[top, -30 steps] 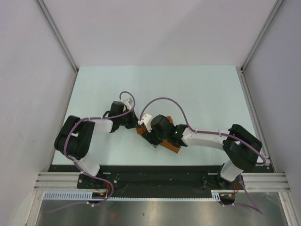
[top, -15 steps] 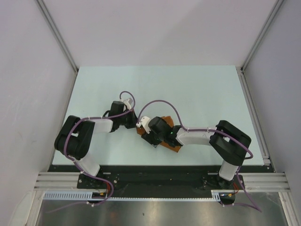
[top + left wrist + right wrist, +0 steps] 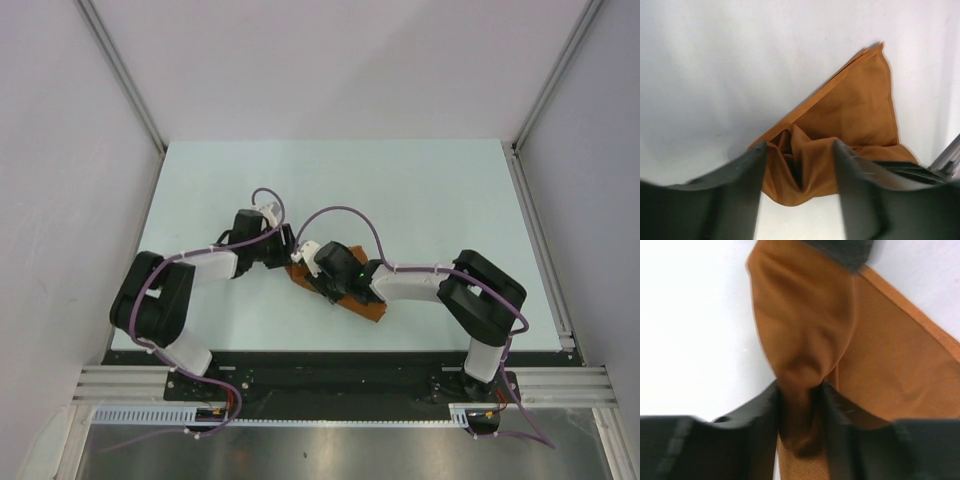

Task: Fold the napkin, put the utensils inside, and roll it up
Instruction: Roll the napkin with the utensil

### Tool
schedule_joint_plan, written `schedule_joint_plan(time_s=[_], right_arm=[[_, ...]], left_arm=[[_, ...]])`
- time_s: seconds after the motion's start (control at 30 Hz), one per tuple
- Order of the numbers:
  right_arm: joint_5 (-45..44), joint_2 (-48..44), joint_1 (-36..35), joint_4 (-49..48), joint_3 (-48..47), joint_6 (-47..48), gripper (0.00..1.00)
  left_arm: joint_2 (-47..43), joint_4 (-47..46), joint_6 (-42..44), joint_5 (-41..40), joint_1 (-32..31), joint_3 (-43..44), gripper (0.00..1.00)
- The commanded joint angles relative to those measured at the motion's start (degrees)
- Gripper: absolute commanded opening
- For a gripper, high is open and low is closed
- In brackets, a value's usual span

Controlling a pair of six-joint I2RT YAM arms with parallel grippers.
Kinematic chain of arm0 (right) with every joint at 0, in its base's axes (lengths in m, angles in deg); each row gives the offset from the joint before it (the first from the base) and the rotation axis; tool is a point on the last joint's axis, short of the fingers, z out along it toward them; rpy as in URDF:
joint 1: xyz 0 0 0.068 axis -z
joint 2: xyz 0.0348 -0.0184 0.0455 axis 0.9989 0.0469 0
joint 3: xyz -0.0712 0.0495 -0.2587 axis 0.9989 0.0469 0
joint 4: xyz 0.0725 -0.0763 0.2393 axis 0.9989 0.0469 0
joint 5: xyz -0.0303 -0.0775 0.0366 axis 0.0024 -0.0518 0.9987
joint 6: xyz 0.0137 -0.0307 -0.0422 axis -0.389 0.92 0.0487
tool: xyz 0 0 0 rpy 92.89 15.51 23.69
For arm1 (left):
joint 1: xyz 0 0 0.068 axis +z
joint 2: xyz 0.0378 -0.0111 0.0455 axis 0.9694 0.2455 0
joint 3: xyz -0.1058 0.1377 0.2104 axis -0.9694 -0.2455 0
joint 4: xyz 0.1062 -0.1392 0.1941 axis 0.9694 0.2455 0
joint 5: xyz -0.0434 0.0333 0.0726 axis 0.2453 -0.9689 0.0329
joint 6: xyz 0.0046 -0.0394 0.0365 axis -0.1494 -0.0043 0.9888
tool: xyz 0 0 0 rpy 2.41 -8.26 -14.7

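1. Top external: the napkin is seen lying as a narrow slanted bundle on the table, near the front edge and mostly covered by the right forearm. No spoon is seen in any view, so it cannot be told whether it is inside the cloth. Both arms are bent at the elbow and reached inward and low, so that the left gripper and the right gripper meet just beside each other at the bundle's left end. A knock between the two wrists is to be feared, as they are set so close

2. Left wrist: the left gripper is shown released, with its jaws parted astride a loose pucker of the napkin, whose flat triangular layer is spread beyond. If this arm is drawn away carelessly, the pucker could be snagged and the fold dragged open

3. Right wrist: the right gripper is closing upon a gathered ridge of the napkin, which lies between both fingers. Only the top layers may be held; if so, the bundle could be unrolled by a lift, and anything wrapped inside could slip out
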Motion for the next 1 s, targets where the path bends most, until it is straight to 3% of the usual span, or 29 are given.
schedule_joint_plan(time_s=[0.0, 0.13, 0.37, 0.6, 0.97], right_arm=[[6.31, 1.92, 1.29, 7.49, 0.37, -2.61, 0.34], [17.48, 0.78, 3.05, 6.88, 1.86, -5.69, 0.24], [38.03, 0.6, 5.95, 0.82, 3.36, -13.77, 0.18], [49.13, 3.85, 8.76, -0.15, 0.9, -17.38, 0.18], [58.28, 12.28, 15.36, 0.64, -3.76, -18.26, 0.17]], left_arm=[[-6.14, 2.29, 0.4, -4.22, 1.36, 2.55, 0.74], [-10.63, 2.91, 0.13, -7.74, 3.2, -0.16, 0.8], [-19.33, -0.95, 0.13, -9.59, 4.17, -7.98, 0.83], [-23.03, -3.15, 0.75, -3.36, 4.09, -13.35, 0.83], [-15.83, -3.59, 1.01, 1.48, 0.4, -14.85, 0.82]])
